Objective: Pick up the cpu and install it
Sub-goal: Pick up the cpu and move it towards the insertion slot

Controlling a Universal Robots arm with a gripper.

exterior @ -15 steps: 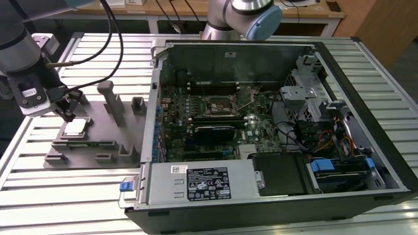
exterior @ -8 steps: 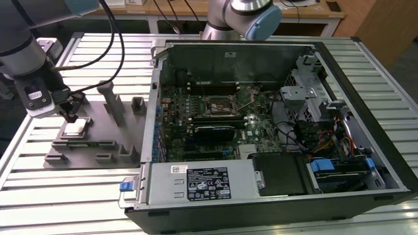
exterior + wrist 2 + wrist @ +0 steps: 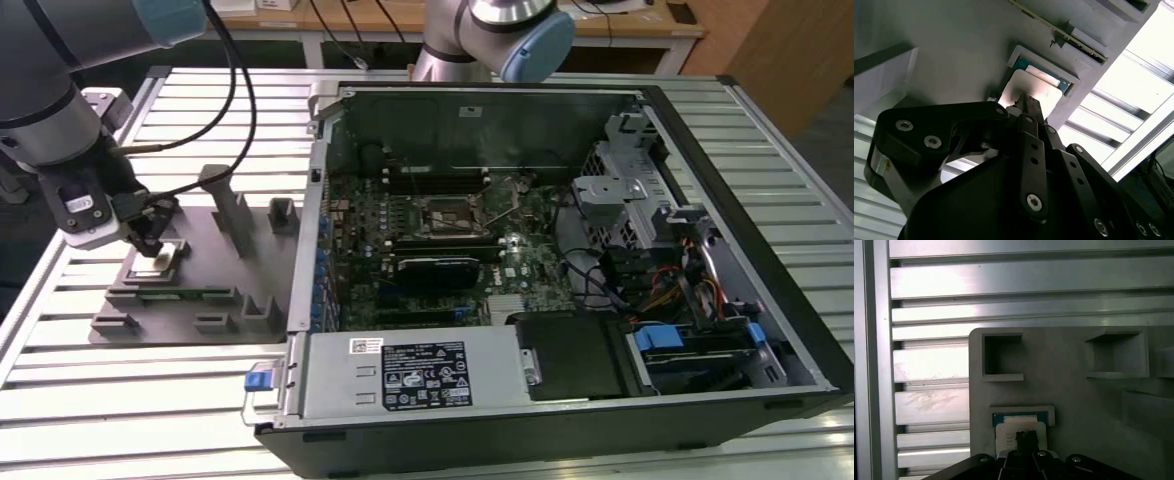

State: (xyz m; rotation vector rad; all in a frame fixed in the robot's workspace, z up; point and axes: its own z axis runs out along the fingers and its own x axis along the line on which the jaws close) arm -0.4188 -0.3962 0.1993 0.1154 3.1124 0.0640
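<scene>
The cpu, a pale silver square, lies in a pocket of the grey fixture plate on the exterior view's left. Both wrist views show the cpu over a blue-green recess. My gripper stands straight above it. Its black fingertips are pressed together, and the gripper meets the middle of the chip's top face. The fingers do not reach around the chip's edges. The motherboard socket lies open inside the computer case, well to the exterior view's right of the gripper.
Upright grey posts and small blocks rise from the fixture plate near the gripper. The open computer case takes up the middle and right of the slatted aluminium table. A second arm stands behind the case.
</scene>
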